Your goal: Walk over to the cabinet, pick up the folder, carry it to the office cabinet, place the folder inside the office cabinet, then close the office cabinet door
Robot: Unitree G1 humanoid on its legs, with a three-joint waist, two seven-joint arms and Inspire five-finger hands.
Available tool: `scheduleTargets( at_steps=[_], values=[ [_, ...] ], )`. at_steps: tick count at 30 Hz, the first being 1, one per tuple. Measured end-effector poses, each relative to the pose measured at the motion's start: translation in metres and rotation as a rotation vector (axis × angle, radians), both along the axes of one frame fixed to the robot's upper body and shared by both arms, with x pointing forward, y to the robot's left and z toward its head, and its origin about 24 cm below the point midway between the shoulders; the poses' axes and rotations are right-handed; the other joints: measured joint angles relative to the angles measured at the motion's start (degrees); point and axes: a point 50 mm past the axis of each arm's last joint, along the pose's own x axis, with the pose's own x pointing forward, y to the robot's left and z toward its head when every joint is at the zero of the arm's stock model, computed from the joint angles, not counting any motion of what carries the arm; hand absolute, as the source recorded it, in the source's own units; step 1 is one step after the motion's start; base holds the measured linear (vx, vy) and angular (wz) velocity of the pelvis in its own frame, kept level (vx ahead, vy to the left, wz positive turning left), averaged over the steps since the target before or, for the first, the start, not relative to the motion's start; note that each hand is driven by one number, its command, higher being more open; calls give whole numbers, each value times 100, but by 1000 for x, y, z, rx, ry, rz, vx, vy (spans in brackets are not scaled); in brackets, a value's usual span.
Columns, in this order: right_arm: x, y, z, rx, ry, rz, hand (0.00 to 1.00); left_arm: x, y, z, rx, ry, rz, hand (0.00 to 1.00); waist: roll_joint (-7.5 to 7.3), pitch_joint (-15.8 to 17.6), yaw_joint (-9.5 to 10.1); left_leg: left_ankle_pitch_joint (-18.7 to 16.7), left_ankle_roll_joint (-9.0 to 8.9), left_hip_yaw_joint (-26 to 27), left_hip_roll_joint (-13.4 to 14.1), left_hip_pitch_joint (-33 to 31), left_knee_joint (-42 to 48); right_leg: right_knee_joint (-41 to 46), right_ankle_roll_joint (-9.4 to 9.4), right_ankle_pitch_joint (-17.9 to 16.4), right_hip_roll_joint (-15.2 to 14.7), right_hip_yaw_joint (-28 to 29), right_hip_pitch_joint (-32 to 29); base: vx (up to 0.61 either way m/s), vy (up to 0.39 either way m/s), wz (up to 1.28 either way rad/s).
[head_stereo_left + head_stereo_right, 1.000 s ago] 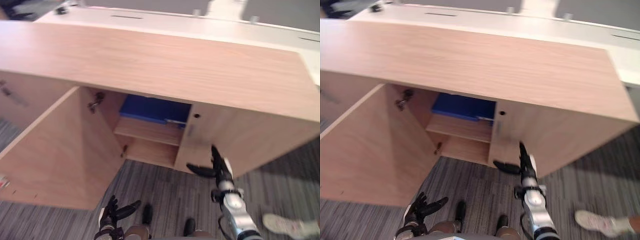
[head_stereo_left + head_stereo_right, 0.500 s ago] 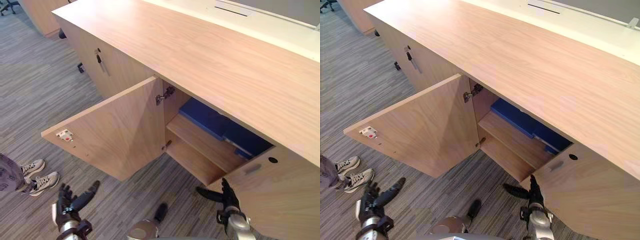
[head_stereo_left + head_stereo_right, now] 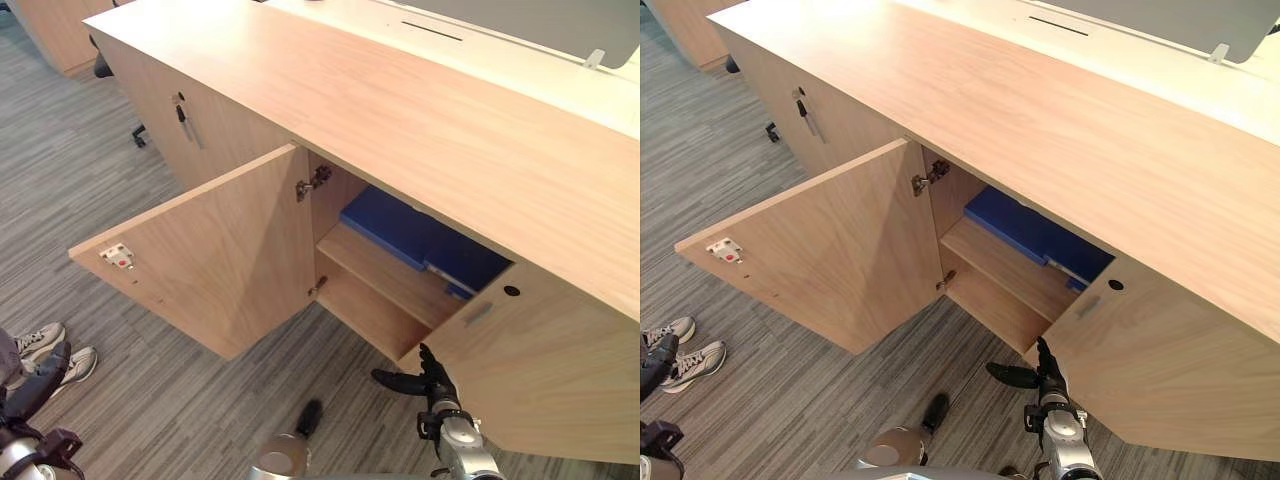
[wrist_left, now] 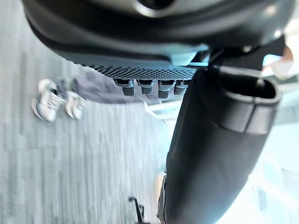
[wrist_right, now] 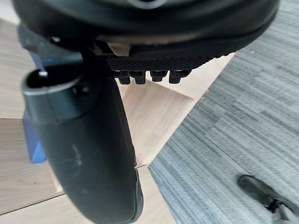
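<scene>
While the blue folder (image 3: 405, 228) is lying flat on the upper shelf (image 3: 385, 272) inside the office cabinet (image 3: 400, 110), just right of the frame's centre, neither robot hand is holding it. Its right end is lying hidden behind the edge of the closed door (image 3: 540, 370) at the lower right. The open door (image 3: 215, 265) is standing wide, reaching toward the left of the frame, with a small white and red latch (image 3: 118, 257) showing near its free edge.

The right robot hand (image 3: 430, 385) is hovering low in the frame, just beside the closed door's lower corner. Its fingers are pointing straight up and its thumb is stretching out sideways, gripping nothing. Whether it is touching the door I cannot tell.

The left robot hand (image 3: 35, 372) is showing at the lower left corner above the grey carpet floor (image 3: 180, 390), with its fingers relaxed and likewise empty. A person's pale shoes (image 3: 82, 364) are standing just beside it. At the upper left, a key (image 3: 182, 108) is hanging in another door's lock.
</scene>
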Motion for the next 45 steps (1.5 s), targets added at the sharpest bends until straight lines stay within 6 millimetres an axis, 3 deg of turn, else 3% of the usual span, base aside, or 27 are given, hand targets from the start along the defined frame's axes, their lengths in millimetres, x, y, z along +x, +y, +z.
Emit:
scheduleTargets(
  at_steps=[8,14,23,30,37,42,45],
  values=[
    [4,0,4,7,-24,10,100,43,-30,-8,21,64,-225,100,-170,83,-242,-54,-36,545,121,49,20,33,32,97,9,555,-197,38,-9,-34],
    [-7,-3,0,7,5,10,100,41,-19,-7,61,131,-219,100,-177,88,-249,-107,-47,731,182,125,1,33,9,123,34,735,-215,-22,-5,-18],
    [-11,0,-3,25,16,16,100,35,-26,-9,80,169,-246,100,-176,88,-213,-143,-66,902,203,112,-1,29,-20,158,27,919,-344,-58,11,-10],
    [-18,4,-6,41,30,-17,100,-5,-82,-27,-6,179,-337,100,-116,59,-138,-120,-11,991,126,86,9,90,78,221,-49,1005,-420,-8,10,-3],
    [-26,-1,-9,42,47,-55,100,-25,-120,-49,-114,258,-437,100,55,15,-97,-112,-4,1263,166,14,3,235,88,172,-48,1275,-692,-75,17,-13],
    [-27,1,-9,47,51,-53,100,-36,-159,-90,-253,467,-585,100,103,25,-352,-109,-5,1637,207,-159,8,435,99,164,-51,1618,-1032,-85,35,-11],
    [-15,8,-6,52,25,-23,100,-46,-200,-112,-292,629,-809,100,94,32,-664,-111,-5,2081,196,-303,32,587,102,161,-96,2125,-1448,-65,66,-50]
  ],
)
